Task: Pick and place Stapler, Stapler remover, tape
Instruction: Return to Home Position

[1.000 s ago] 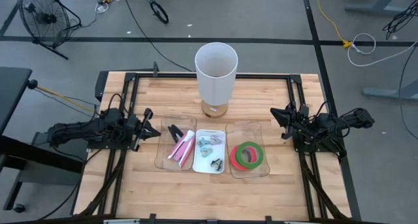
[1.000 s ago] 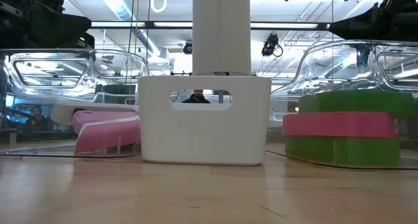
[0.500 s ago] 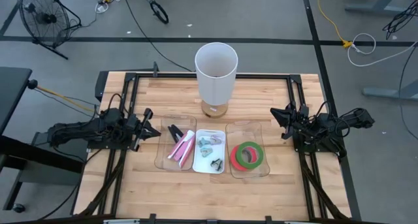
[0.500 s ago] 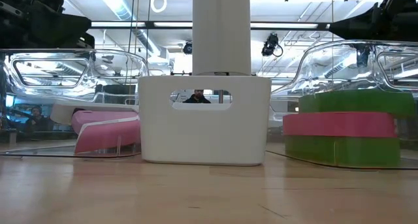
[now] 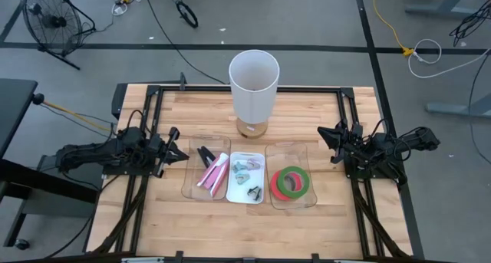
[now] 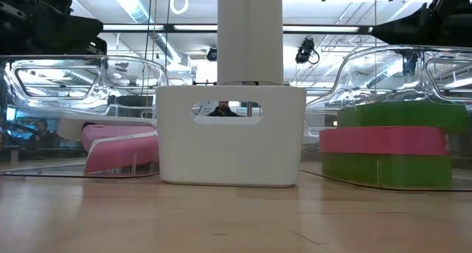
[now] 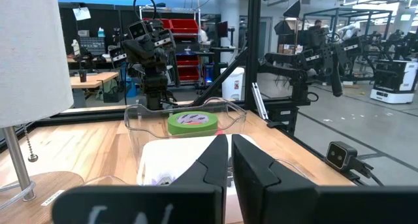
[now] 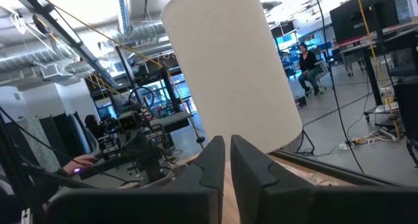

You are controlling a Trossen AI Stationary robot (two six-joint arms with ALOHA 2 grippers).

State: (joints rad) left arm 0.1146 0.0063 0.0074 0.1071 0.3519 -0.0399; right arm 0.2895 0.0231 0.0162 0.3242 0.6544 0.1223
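Both arms are parked well above the counter. The left gripper [image 7: 228,144] sits over the left edge of the counter [image 5: 192,225], pointing in toward the row of bins. Its fingers [image 7: 210,168] are clenched with barely a sliver between them, and nothing is in them. Across the way, the right gripper [image 8: 226,144] lies at the right edge, facing inward too. Its fingers [image 8: 210,166] are pressed close in the same way and hold nothing.

Three bins stand side by side in the middle of the counter. The left clear bin [image 5: 189,188] holds the pink stapler [image 5: 212,172], lying at an angle, with a dark object [image 5: 206,154] beside it that I can't make out. The white bin [image 5: 234,194] sits in the centre, just beside its neighbours, with the staple removers [image 5: 244,169] scattered across its floor. The right clear bin [image 5: 270,198] has the tape [image 5: 290,182].

From counter height the tape is a neat stack, green at the bottom, red in the middle and green on top. The rolls lie flat inside the clear wall.

Behind the bins, toward the far side, the white lamp [image 5: 254,79] stands upright, apart from all three. It fills much of the right wrist view.

Through the handle slot of the white bin, in the low view, a person [image 6: 222,109] shows in the room beyond.
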